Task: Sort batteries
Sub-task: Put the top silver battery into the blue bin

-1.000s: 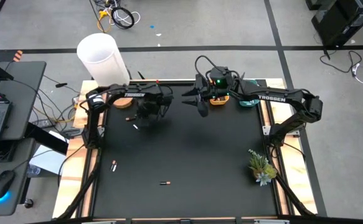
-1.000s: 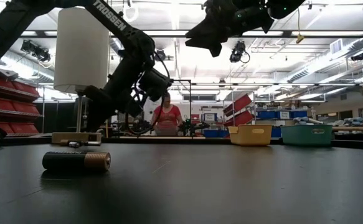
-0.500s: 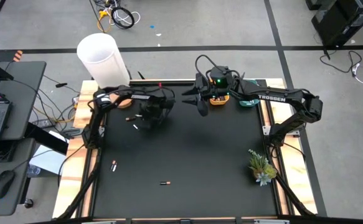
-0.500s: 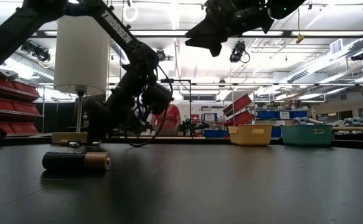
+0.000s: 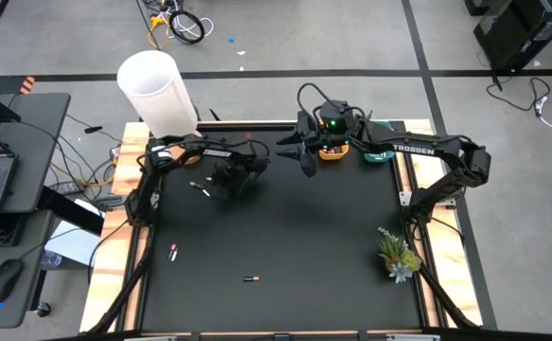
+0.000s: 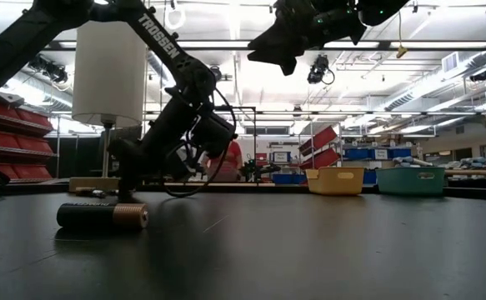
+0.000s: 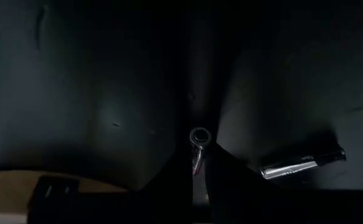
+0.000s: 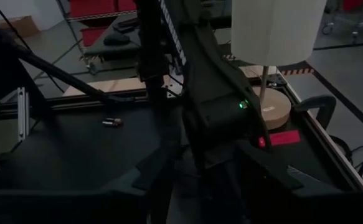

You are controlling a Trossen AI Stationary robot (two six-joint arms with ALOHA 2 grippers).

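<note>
Pinching shut on a small silver battery (image 7: 199, 144), the left pincer (image 5: 221, 186) sat low on the black worktop (image 5: 285, 237) near its far-left corner, fingers (image 7: 221, 168) meeting around the cell, seen end-on in the left wrist view. Half a sec earlier the jaws stood apart above that spot; they then dropped & closed, so the pick looked made, tho' no lift was yet seen. A second silver battery (image 7: 302, 163) lay flat just beside the grip, untouched, & showed from above as a pale sliver (image 5: 200, 189) left of the arm.

Farther out, more batteries waited: one w/ a red end (image 5: 172, 252) near the left edge, a dark one (image 5: 249, 278) toward the front, well apart from both arms. In the low view a dark cell w/ copper end (image 6: 102, 216) lay close to the lens.

The right pincer (image 5: 306, 163) hung raised over the far-centre edge, jaws apart, holding nothing, unmoved over the last sec. Yellow tray (image 6: 335, 180) & teal tray (image 6: 409, 180) stood at the far right edge. Next move, by judgement: carry the gripped cell to a tray; a thin round cell could roll or slip.
</note>
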